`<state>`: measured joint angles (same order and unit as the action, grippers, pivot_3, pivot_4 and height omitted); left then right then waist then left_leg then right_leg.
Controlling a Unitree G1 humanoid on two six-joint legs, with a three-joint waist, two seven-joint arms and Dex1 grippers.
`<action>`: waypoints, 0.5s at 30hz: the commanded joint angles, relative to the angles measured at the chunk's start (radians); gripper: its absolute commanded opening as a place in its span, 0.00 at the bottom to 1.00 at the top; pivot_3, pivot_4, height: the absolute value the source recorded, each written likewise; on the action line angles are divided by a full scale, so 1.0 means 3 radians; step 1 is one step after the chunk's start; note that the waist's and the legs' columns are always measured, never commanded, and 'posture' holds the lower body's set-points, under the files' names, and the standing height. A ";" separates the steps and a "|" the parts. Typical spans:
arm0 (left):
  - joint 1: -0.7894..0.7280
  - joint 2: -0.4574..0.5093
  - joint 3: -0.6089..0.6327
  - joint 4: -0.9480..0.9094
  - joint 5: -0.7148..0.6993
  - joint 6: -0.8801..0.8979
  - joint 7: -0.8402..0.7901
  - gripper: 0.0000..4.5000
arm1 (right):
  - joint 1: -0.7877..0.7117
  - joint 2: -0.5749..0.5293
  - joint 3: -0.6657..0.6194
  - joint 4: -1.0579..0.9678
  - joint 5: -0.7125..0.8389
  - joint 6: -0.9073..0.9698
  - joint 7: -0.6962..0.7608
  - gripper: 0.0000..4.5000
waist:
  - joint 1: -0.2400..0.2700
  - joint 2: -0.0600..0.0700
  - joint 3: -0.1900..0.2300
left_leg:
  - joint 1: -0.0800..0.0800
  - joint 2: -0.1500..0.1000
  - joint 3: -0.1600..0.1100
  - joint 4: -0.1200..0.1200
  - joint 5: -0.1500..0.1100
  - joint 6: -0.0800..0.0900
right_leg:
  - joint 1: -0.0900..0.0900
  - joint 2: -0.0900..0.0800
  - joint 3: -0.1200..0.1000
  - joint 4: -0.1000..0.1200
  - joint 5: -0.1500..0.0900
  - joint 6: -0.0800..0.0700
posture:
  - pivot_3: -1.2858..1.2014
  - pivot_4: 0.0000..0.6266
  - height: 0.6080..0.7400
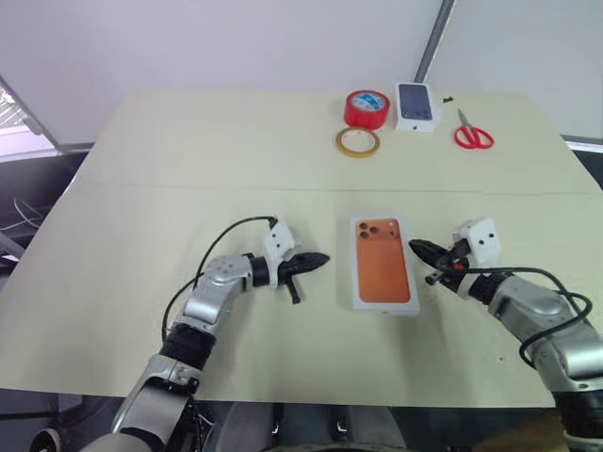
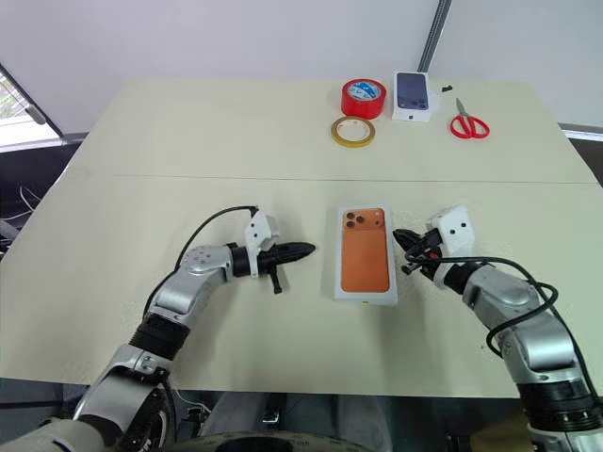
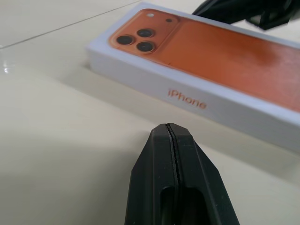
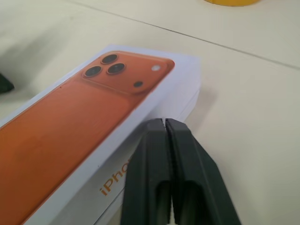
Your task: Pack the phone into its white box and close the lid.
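The lid (image 1: 382, 262), white with an orange phone picture on its top face, lies flat on the table in the middle, covering the white box beneath it. The phone itself is hidden. My left gripper (image 1: 320, 258) is shut and empty. It lies level just left of the lid and points at the lid's long side with a small gap between them. My right gripper (image 1: 415, 247) is shut on nothing, close to the lid's right long side near the camera-picture end. In the right wrist view its tip (image 4: 165, 123) is right at the lid's (image 4: 70, 122) edge.
At the far edge of the table stand a red tape roll (image 1: 366, 108), a yellow tape ring (image 1: 358, 142), a small white box with a dark phone picture (image 1: 415, 104) and red scissors (image 1: 472, 135). A seam runs across the tabletop (image 1: 141, 188).
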<state>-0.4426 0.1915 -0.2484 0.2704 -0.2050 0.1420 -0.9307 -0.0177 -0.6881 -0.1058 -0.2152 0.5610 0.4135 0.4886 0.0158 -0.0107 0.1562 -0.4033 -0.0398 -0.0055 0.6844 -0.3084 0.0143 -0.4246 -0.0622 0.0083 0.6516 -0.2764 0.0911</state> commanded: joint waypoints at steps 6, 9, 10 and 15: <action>-0.0087 -0.0238 -0.0111 0.0109 0.0069 -0.0069 0.0068 0.00 | 0.0089 -0.0055 -0.0020 -0.0204 -0.0420 -0.0062 0.0168 0.01 | -0.0020 0.0004 -0.0003 | 0.0005 0.0000 0.0001 0.0000 0.0002 -0.0002 | 0.0000 0.0001 0.0001 0.0006 0.0000 0.0000 | 0.52 0.24 1.00; -0.0129 -0.0276 -0.0090 0.0128 0.0035 -0.0051 0.0059 0.00 | 0.0061 -0.0059 -0.0018 -0.0275 -0.0521 -0.0011 0.0173 0.01 | -0.0011 0.0005 -0.0003 | 0.0005 0.0000 0.0001 0.0000 0.0002 -0.0003 | 0.0000 0.0001 0.0001 0.0008 0.0000 0.0000 | 0.52 0.24 1.00; -0.0141 -0.0289 -0.0085 0.0130 0.0033 -0.0067 0.0060 0.00 | 0.0053 -0.0053 -0.0027 -0.0292 -0.0541 0.0009 0.0171 0.01 | -0.0010 0.0005 -0.0003 | 0.0005 0.0000 0.0001 0.0000 0.0002 -0.0003 | 0.0000 0.0001 0.0001 0.0007 0.0000 0.0000 | 0.52 0.24 1.00; -0.0200 -0.0323 -0.0039 0.0080 -0.0031 -0.0025 0.0056 0.00 | 0.0025 -0.0085 0.0000 -0.0250 -0.0728 0.0023 0.0206 0.01 | -0.0009 0.0005 -0.0003 | 0.0005 0.0000 0.0001 0.0000 0.0002 -0.0003 | 0.0000 0.0001 0.0001 0.0007 0.0000 0.0000 | 0.52 0.24 1.00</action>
<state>-0.4801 0.1122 -0.2757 0.3244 -0.1878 0.1351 -0.9120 0.0026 -0.6962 -0.1028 -0.2586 0.3631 0.4297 0.5401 0.0132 -0.0091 0.1552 -0.4021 -0.0400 -0.0052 0.6846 -0.3078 0.0134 -0.4245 -0.0619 0.0085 0.6537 -0.2764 0.0910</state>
